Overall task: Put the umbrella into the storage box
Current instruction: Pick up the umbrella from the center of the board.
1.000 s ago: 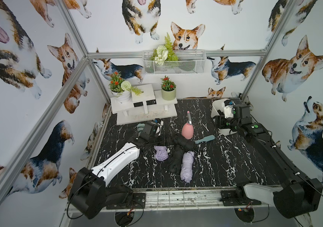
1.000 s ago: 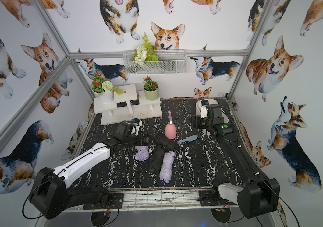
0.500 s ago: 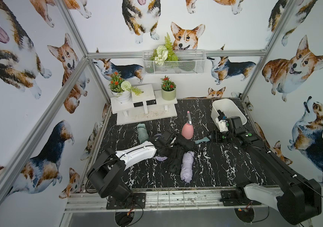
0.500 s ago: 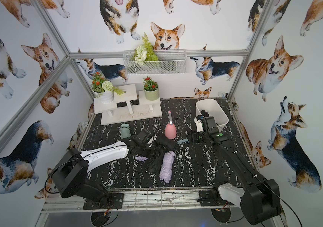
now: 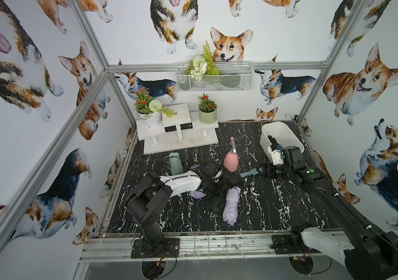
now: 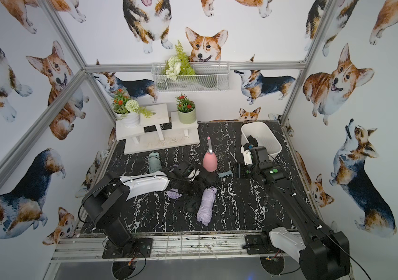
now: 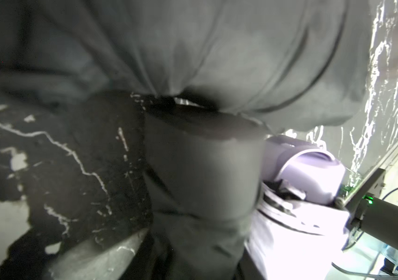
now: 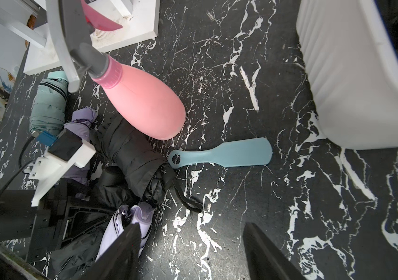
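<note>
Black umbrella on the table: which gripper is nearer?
Left. The left gripper is on the black umbrella, pinching its fabric; the right gripper hangs open beside it, by the blue shoehorn.

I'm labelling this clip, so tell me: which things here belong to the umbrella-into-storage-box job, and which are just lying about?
Job:
- black umbrella
- lavender umbrella
- second lavender umbrella
- teal umbrella
- storage box

Lying about:
- pink spray bottle
- blue shoehorn
- green plant pot
- white plant pot
- white stand
- wire basket
</note>
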Tool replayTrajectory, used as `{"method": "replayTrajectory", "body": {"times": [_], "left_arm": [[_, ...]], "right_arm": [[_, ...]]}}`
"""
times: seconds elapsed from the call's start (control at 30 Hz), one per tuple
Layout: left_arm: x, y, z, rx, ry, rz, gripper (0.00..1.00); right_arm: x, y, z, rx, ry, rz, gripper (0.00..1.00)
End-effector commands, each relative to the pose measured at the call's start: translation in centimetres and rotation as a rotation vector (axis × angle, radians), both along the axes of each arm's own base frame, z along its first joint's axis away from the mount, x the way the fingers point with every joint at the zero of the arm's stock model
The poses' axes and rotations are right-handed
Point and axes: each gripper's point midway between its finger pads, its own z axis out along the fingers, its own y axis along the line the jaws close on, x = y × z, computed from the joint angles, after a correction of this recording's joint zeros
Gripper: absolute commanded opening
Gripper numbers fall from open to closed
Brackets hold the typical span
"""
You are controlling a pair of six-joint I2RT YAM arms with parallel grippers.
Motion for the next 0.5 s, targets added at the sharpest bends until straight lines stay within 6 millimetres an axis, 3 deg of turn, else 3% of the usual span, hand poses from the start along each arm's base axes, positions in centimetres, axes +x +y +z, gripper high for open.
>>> {"method": "replayTrajectory", "body": {"times": [0.0,0.27,0.47], "left_arm": [[-0.4,0.7,0.5,0.017,0.008,-0.013,0.24],[-0.5,3.2,4.5,-0.053,-0.059,0.04,0.14],[-0.2,4.6,9.4,-0.159,-0.113,0.084,0.1]], "right_arm": [[0.7,0.1,0.6,0.019,-0.033,-0.023,0.71],[1.0,0.6,0.7,0.037,-0.1,0.019,0.67],[1.1,2.3,3.0,0.089,-0.345,0.156,0.64]]}}
